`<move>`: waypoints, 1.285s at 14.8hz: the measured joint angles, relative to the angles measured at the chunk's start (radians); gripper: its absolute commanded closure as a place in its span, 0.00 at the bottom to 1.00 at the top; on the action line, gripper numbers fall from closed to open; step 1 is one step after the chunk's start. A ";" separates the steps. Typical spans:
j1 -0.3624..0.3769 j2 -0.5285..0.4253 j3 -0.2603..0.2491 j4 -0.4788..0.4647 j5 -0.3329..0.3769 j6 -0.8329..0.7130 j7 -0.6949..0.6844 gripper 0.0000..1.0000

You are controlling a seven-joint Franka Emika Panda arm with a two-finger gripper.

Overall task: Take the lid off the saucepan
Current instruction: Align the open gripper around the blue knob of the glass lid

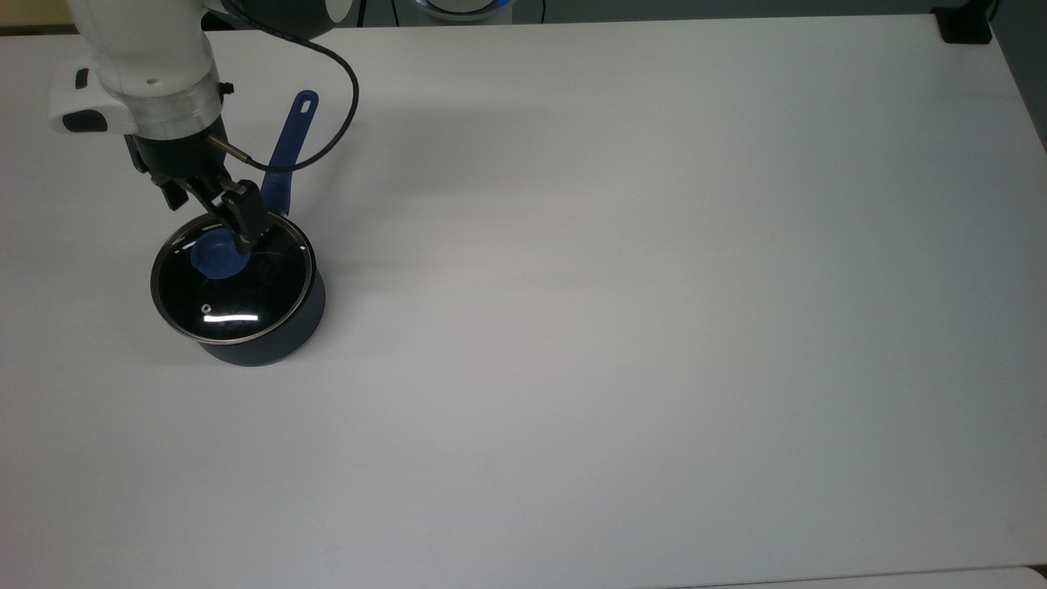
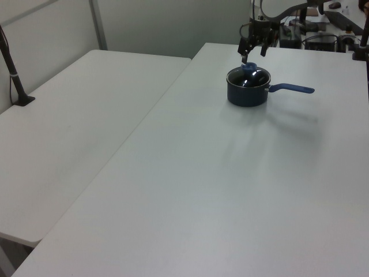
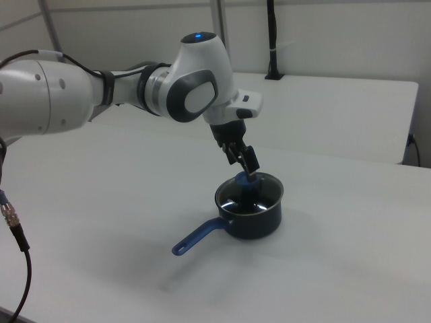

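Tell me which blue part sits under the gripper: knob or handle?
The knob on the lid. The gripper is right above it; the handle points away.
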 measured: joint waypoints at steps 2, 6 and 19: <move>0.000 0.003 0.000 0.001 0.054 0.048 0.000 0.00; 0.000 0.005 0.001 0.001 0.068 0.056 0.014 0.00; 0.026 0.058 0.003 0.006 0.065 0.060 0.026 0.00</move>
